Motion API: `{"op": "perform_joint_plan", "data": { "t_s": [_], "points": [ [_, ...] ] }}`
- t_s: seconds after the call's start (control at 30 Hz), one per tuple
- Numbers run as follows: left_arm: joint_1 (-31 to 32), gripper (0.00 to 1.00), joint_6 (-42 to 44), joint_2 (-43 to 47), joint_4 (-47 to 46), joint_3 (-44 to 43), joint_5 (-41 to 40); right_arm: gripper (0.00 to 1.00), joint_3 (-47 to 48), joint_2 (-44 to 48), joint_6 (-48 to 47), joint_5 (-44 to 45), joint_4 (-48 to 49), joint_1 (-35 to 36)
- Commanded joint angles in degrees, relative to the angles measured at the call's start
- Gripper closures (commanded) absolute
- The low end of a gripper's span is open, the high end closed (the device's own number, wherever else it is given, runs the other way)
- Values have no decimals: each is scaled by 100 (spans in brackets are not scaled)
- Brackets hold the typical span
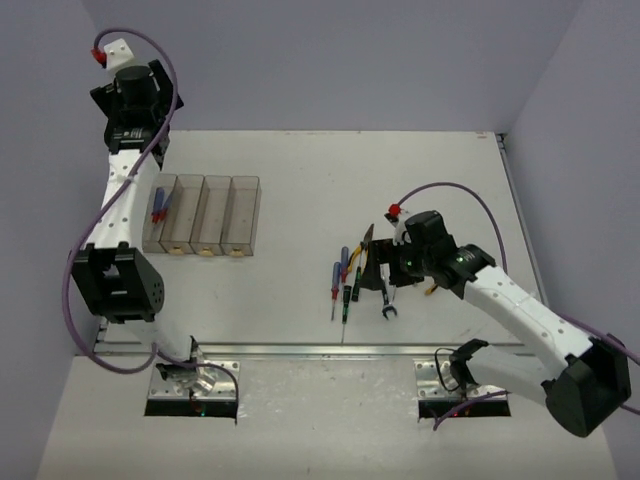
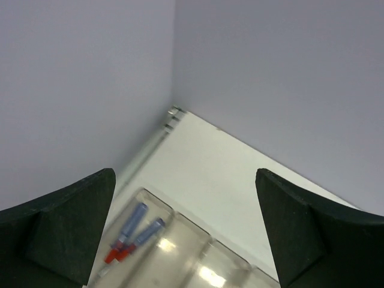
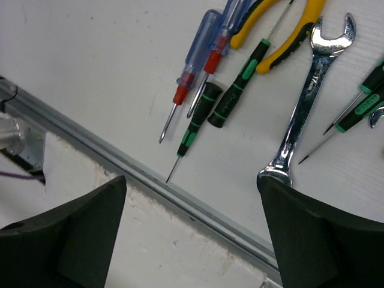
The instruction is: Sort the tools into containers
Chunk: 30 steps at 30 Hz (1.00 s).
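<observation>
Toward the white table's (image 1: 300, 180) near edge, right of centre, blue-and-red-handled screwdrivers (image 3: 201, 54) lie just ahead of the spread, empty right gripper (image 3: 191, 186), shafts crosswise to its closing line; the left gripper (image 2: 185, 180), likewise spread and empty, hangs over the distant clear plastic bins (image 2: 186, 240).

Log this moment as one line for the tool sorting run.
left gripper open, empty, raised by leftmost bin | bin holds two blue-and-red screwdrivers | right gripper open, empty, over black-and-green screwdriver and wrench
</observation>
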<state>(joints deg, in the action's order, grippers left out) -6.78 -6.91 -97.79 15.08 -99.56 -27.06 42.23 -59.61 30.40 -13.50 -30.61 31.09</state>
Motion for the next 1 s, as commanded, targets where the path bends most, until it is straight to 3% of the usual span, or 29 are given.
{"op": "perform_joint_plan", "data": {
  "t_s": [0.0, 0.03, 0.1, 0.23, 0.43, 0.73, 0.97],
  "points": [
    [320, 0, -1828, 1650, 1296, 1610, 1022, 18, 407, -1040, 586, 817, 572, 286],
    [400, 0, -1846, 1970, 1167, 2093, 1187, 27, 470, -1252, 636, 997, 616, 397],
    [574, 0, -1861, 2742, 995, 2732, 1244, 31, 692, -1572, 746, 1277, 665, 759],
    [1002, 0, -1715, 3903, 1027, 4083, 1830, 32, 1437, -2596, 997, 1864, 571, 1464],
    [1003, 0, -1414, 5179, 1157, 4959, 2271, 33, 2093, -3773, 1375, 2440, 410, 1755],
    [1010, 0, -1216, 5747, 1165, 5673, 2252, 50, 2668, -4638, 1941, 3021, 183, 2196],
    [1062, 0, -1213, 5985, 1070, 5772, 2381, 52, 2527, -4753, 2342, 3177, 289, 2311]
  ]
}}
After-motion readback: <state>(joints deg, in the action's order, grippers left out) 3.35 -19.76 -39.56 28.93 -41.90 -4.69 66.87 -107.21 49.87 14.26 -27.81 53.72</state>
